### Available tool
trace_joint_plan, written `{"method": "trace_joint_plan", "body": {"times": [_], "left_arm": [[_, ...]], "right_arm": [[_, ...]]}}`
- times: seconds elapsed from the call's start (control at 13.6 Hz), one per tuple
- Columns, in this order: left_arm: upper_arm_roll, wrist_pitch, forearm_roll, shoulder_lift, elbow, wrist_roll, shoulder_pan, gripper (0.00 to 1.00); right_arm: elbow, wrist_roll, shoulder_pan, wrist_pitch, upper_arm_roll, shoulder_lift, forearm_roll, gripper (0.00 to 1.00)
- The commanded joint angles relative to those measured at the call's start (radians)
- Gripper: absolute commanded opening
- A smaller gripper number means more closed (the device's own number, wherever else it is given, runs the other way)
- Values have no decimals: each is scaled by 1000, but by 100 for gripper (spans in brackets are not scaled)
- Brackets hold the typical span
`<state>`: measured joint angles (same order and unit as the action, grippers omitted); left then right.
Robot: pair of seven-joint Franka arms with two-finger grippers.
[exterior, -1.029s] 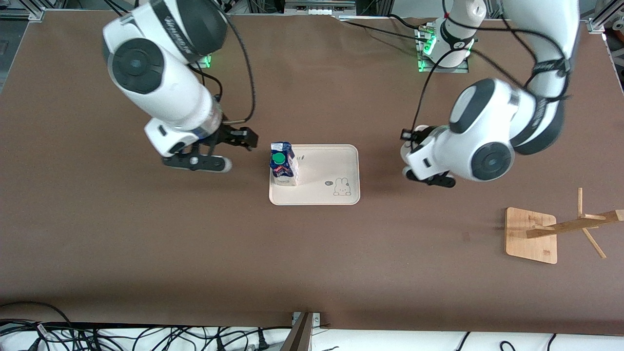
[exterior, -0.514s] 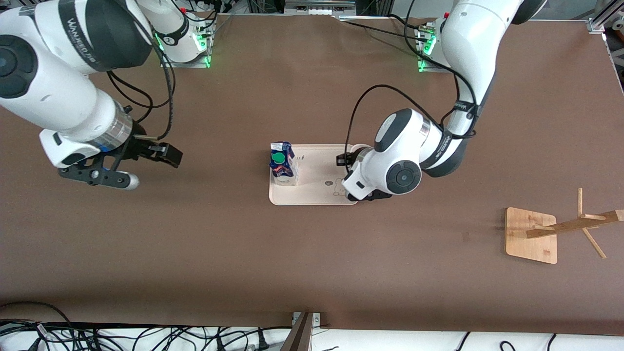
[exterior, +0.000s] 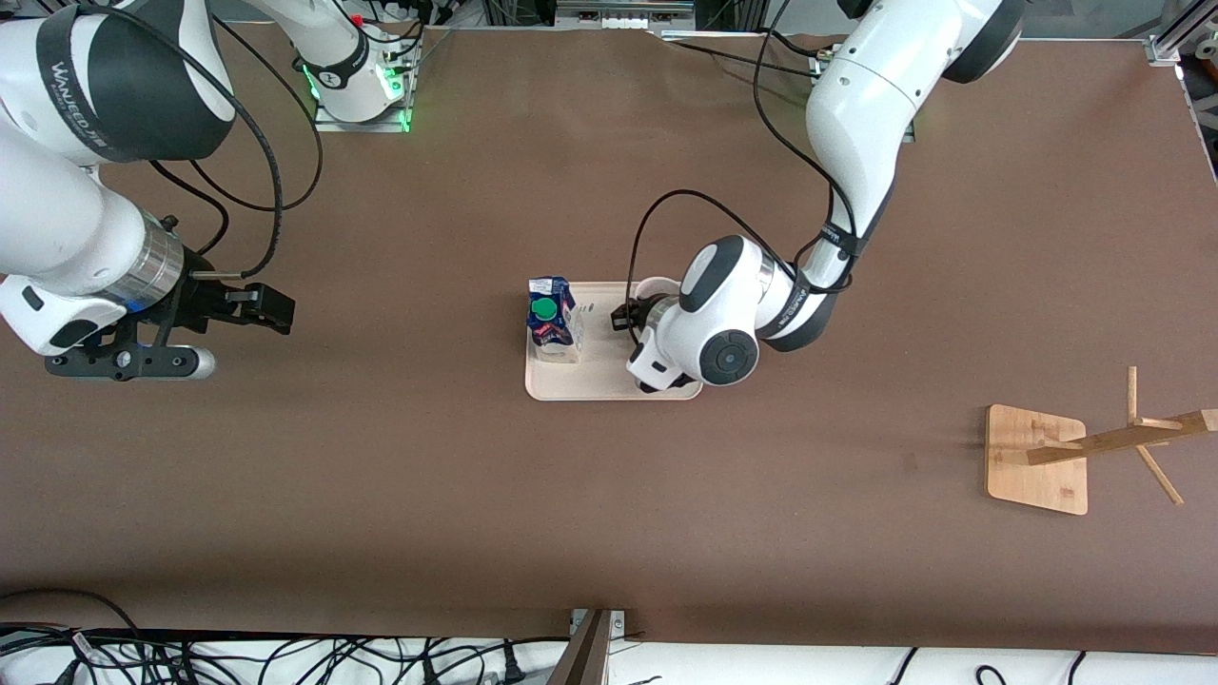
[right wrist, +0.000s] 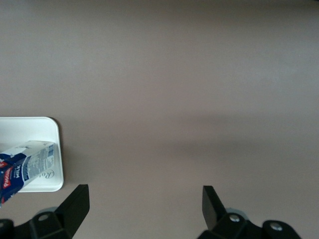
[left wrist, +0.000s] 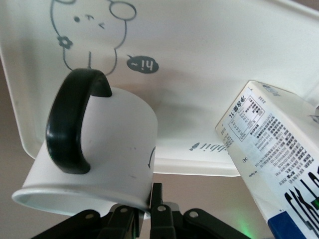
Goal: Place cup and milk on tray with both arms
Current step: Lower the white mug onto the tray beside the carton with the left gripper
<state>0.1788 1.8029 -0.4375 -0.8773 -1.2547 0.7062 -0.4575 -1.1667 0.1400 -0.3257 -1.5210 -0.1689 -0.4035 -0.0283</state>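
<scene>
The right hand [exterior: 195,338] has drawn farther toward the right arm's end of the tabletop [exterior: 476,495] than half a second ago and now hangs over bare brown surface, well apart from the tray [exterior: 609,385]. Its fingers [right wrist: 75,204] stand wide with nothing between them.

The milk [exterior: 552,319] has not shifted: it stands upright on the tray, at the edge toward the right arm's end.

The left hand [exterior: 642,328] has moved in from the tray's edge and is now over the tray, on the part toward the left arm's end. Its fingers are clamped on the rim of the cup [left wrist: 99,154]. The left wrist view shows the cup above the tray's rabbit drawing [left wrist: 89,30], with its black handle [left wrist: 70,124] facing that camera and the milk just beside it. Whether the cup's base touches the tray cannot be told.

The tabletop is a plain brown mat. A wooden rack [exterior: 1066,457] sits on it near the left arm's end, nearer the front camera than the tray. Green lights glow at the right arm's base [exterior: 366,86], along the edge farthest from the front camera. Black cables [exterior: 285,661] lie in a tangle past the nearest edge.
</scene>
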Motion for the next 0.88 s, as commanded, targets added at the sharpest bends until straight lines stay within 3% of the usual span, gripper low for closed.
{"method": "trace_joint_plan", "body": {"times": [0.0, 0.37, 0.66, 0.81], "left_arm": [[-13, 15, 6, -28, 24, -7, -10, 100], [-22, -36, 14, 29, 37, -4, 32, 100], [-21, -105, 126, 151, 41, -7, 89, 100], [-22, -178, 245, 230, 40, -92, 109, 100]], "right_arm": [[2, -65, 8, 1, -12, 2, 7, 100], [2, -155, 95, -2, -20, 2, 1, 100], [2, -181, 122, 12, -35, 8, 4, 100], [-45, -226, 161, -8, -38, 64, -1, 100]]}}
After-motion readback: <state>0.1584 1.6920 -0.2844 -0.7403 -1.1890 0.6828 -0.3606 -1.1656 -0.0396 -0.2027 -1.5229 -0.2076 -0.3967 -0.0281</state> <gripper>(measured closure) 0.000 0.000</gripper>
